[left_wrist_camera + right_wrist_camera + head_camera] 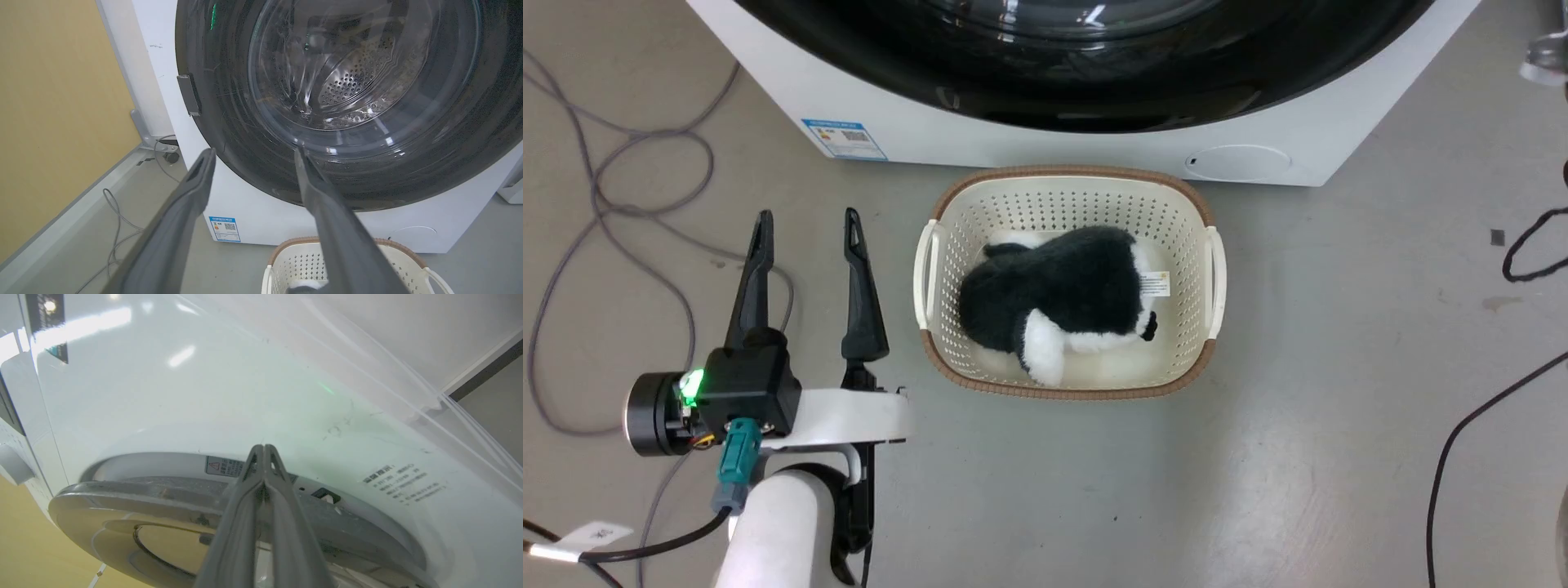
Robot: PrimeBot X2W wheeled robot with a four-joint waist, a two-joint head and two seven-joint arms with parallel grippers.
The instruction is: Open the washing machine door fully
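The washing machine (1045,151) is white and stands at the top of the head view, with its black-rimmed washing machine door (1086,82) facing me. In the left wrist view the door (229,122) shows its clear glass bowl, with the steel drum behind it and a hinge (188,94) on its left edge. My left gripper (807,229) hangs open and empty over the floor, left of the basket and short of the door (254,152). My right gripper (264,448) is shut, its tips lying across the door's rim (143,490) against the white front, where a narrow gap and a latch slot (322,494) show.
A cream laundry basket (1196,245) holding a black-and-white plush toy (1062,298) sits on the floor right before the machine. Grey cables (605,204) loop on the left and black cables (1527,245) on the right. A yellow wall (53,102) stands left of the machine.
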